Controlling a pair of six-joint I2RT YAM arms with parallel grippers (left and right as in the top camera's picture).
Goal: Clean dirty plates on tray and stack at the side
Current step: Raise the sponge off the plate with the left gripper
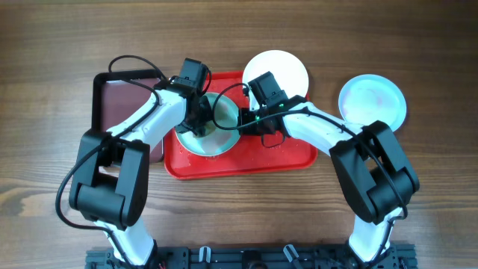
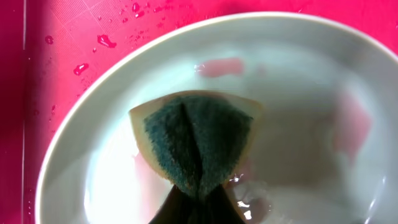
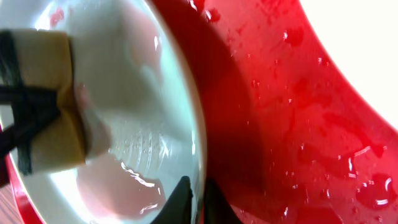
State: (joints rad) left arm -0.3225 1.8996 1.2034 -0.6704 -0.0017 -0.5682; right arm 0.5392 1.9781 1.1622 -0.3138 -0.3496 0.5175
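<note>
No writing, label, brand mark, number or sign can be read in any of the three views.
</note>
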